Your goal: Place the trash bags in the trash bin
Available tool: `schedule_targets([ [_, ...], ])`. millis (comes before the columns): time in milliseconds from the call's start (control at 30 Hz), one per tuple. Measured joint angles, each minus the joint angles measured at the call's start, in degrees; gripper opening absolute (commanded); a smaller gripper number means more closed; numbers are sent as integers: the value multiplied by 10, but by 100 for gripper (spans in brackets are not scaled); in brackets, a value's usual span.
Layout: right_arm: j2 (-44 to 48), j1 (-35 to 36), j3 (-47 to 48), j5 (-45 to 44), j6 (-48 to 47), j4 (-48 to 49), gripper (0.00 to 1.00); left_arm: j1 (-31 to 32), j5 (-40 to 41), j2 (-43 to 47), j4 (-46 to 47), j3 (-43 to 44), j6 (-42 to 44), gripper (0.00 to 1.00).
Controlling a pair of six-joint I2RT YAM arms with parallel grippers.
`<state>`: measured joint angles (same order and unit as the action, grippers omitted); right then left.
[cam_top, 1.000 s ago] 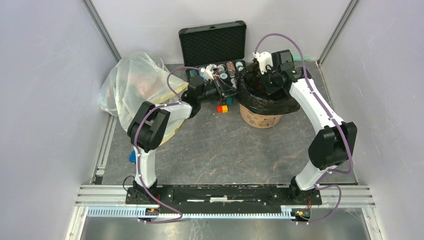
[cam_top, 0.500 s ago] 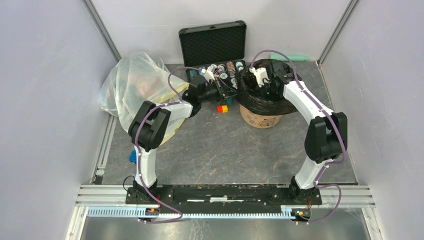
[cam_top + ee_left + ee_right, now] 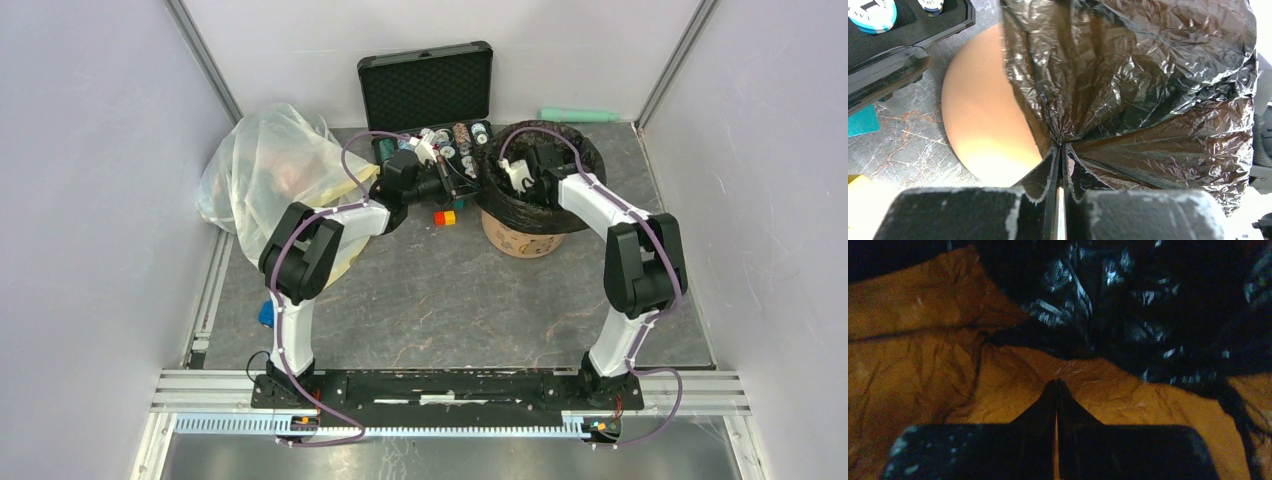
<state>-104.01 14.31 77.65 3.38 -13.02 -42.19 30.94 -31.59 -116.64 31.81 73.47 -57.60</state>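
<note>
At the far left, a big clear bag (image 3: 265,165), puffy and slumped by the wall. Just right of it, the left claw (image 3: 1060,150), squeezed fully shut on a fold of the black trash bag (image 3: 1148,75), with wrinkles fanning out from the tips. A little nearer than the claw, two small blocks (image 3: 444,217), red and orange. Farther back, an open black case (image 3: 425,85) with round chips. Right of that, the orange bin (image 3: 515,240), with the black trash bag spread inside its mouth and draped over its rim. Down inside the bin, the right claw (image 3: 1056,385), fingers pressed together, maybe nipping a thin fold, but too dark to tell. At the far right, a green stick (image 3: 580,115) by the wall.
</note>
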Motion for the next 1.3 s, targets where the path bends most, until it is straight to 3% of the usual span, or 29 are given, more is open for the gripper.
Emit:
schedule_targets([
  [300,-39,0,-46,-12,19,31,0,4,0,0,-17,2,6,14],
  [567,-45,0,-55,-15,30,45,0,7,3,13,-52,2,32,30],
  [800,-42,0,-55,-15,37,49,0,5,26,88,-97,-3,56,42],
  [1033,3,0,-56,-23,41,49,6,-7,59,172,-142,-34,72,46],
  [1300,60,0,-56,-24,44,48,7,-12,76,192,-193,-37,90,46],
])
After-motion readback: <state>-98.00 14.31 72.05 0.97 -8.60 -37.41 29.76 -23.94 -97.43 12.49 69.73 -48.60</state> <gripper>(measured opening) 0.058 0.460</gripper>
